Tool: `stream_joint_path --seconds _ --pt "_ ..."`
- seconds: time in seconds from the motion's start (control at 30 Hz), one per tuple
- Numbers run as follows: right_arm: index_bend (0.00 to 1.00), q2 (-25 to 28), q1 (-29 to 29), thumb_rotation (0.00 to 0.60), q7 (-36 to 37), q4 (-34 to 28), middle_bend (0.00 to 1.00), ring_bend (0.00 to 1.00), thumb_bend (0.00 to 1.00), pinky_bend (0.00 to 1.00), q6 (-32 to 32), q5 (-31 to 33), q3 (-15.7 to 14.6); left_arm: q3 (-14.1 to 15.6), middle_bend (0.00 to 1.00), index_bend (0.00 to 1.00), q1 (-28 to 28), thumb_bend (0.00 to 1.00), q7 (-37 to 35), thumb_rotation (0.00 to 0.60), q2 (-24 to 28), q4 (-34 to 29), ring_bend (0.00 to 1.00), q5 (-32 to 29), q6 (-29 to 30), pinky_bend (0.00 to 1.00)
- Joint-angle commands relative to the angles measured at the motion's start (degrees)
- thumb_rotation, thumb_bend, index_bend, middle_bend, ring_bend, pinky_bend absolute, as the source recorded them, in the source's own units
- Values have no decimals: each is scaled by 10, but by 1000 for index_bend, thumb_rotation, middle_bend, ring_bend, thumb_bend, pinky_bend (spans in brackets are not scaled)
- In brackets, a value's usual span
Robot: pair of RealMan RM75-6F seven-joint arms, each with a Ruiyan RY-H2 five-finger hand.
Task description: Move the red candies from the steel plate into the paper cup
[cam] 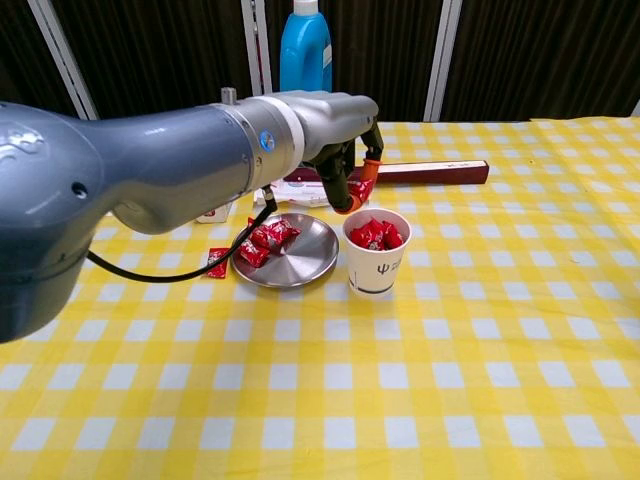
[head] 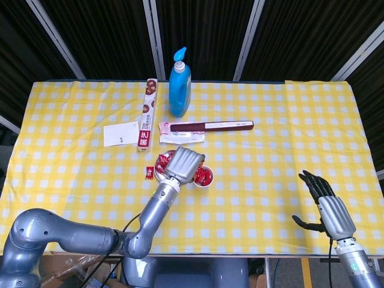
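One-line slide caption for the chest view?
Left hand holds a red candy above the paper cup; more candies remain on the steel plate.

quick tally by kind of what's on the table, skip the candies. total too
Steel plate: 1
Paper cup: 1
Blue pump bottle: 1
Long printed box: 1
Dark red flat box: 1
Pink packet: 1
White card: 1
Total: 7
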State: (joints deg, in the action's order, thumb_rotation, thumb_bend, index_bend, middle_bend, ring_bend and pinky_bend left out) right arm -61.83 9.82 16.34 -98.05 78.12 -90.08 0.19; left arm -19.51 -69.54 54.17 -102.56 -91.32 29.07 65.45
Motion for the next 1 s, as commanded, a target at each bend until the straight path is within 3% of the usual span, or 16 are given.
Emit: stream_joint_path --seconds 0.03,0.4,0.7,1.0 --pt "0 0 0 600 1 1 0 0 277 0 0 0 0 0 825 546 -11 411 2 600 -18 15 902 -6 -4 971" --pt "0 1 0 600 6 2 0 0 277 0 1 -4 0 -1 801 397 -30 228 21 600 -40 34 899 -33 -3 971" --pt "0 0 -1 600 2 2 0 0 277 0 3 -5 -1 -15 796 361 -7 224 -25 600 -10 -5 896 10 25 971" --pt "0 0 -1 600 1 2 0 0 277 0 3 -6 -2 22 840 357 64 235 -37 600 72 -82 919 26 94 971"
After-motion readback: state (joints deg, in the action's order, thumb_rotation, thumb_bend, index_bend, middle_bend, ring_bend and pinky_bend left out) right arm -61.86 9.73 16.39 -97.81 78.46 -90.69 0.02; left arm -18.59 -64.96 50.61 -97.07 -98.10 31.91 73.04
